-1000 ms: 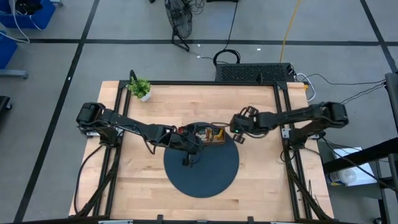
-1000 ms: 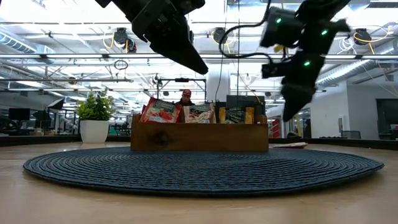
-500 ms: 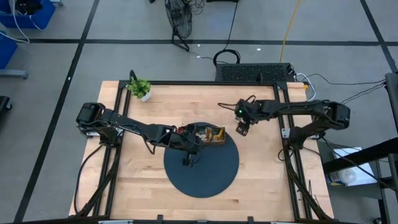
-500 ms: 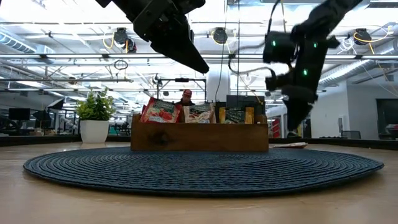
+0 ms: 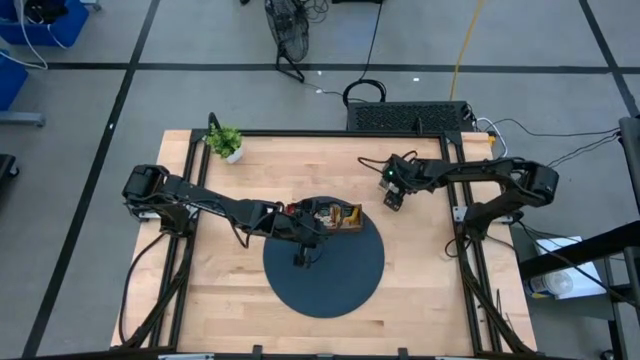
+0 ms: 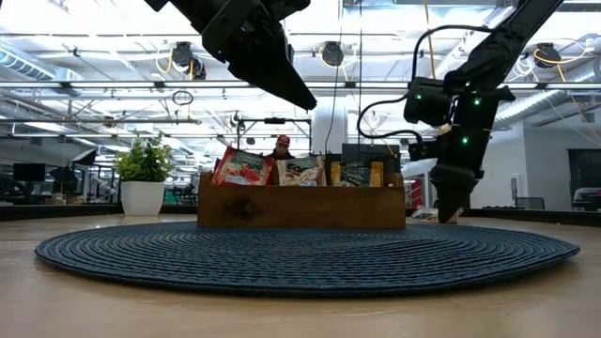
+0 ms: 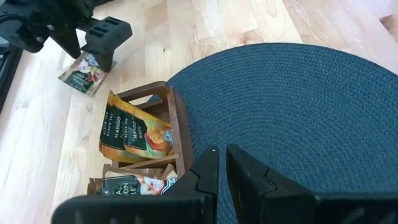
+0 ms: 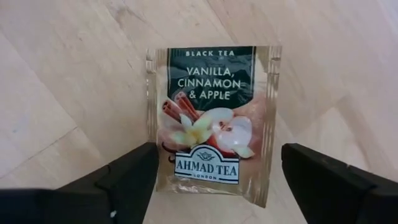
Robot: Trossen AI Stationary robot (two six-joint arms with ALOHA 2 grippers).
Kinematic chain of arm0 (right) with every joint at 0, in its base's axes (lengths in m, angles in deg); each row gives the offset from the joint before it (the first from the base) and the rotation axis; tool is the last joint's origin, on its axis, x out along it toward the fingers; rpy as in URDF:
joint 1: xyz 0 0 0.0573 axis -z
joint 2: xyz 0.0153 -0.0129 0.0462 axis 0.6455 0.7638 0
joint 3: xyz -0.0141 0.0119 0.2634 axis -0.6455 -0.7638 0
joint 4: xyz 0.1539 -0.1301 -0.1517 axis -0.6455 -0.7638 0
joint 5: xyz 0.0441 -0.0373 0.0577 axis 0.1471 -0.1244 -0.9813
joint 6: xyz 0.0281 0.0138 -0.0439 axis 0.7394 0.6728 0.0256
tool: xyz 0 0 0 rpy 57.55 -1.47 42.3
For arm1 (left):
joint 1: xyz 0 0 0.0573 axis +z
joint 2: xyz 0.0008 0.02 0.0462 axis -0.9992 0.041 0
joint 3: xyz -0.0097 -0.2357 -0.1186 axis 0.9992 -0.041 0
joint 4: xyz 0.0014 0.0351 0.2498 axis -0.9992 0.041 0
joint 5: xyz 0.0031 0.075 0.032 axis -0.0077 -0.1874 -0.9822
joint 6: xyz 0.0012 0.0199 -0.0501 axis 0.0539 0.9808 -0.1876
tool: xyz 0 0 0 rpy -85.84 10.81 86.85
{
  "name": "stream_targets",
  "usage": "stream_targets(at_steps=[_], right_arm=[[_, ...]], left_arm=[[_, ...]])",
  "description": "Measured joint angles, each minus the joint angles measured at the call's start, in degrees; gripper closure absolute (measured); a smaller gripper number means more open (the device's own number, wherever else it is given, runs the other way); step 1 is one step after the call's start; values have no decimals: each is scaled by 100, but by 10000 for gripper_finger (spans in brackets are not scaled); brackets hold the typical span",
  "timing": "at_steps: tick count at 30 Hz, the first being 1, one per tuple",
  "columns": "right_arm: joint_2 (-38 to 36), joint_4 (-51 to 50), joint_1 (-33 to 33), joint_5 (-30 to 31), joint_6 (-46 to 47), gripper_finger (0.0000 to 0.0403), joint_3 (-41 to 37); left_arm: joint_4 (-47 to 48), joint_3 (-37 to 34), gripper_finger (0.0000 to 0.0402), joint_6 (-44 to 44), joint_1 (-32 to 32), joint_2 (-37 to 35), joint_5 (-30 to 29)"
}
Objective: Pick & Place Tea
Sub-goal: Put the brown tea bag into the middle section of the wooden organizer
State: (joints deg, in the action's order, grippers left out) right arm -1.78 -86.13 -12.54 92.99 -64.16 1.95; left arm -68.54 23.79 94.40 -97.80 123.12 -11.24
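Note:
A beige-and-dark-green tea sachet lies flat on the bare wood to the right of the mat. My right gripper points down over it, open, with one finger on each side of the sachet's lower edge. The same gripper shows right of the wooden tray. In the tray stand orange tea sachets, beige-green ones and red ones. My left gripper is shut and holds nothing. It hangs slanting above the mat beside the tray.
The tray sits at the far edge of a round dark woven mat in the table's middle. A small potted plant stands at the far left corner. Bare wood lies around the mat on the near, left and right sides.
My right gripper has swung away from the tray toward the table's far right. It has come down until it is close over the sachet on the wood, tipping more steeply downward. My left arm has kept still.

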Motion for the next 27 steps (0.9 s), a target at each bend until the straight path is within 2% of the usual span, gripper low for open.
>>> stream_targets(at_steps=[5, 9, 13, 19, 24, 27], right_arm=[[0, 77, -18, 87, -178, 95, -4], [7, 73, 123, -440, -10, 111, -9], [9, 9, 235, -983, 175, 144, -9], [11, -22, 270, -1073, 182, 241, -13], [-52, 23, 261, -1115, 40, 364, -15], [-274, 112, 187, -1085, 245, 378, -26]], left_arm=[[-4, -2, 366, 15, 0, 0, 0], [-11, 0, 366, 15, 15, 0, 0], [-11, 0, 366, 12, 22, 0, 0], [-9, -2, 366, -16, 64, 0, 2], [-6, -1, 366, -37, 137, 0, 4], [-8, -2, 366, -203, 221, 0, 4]])
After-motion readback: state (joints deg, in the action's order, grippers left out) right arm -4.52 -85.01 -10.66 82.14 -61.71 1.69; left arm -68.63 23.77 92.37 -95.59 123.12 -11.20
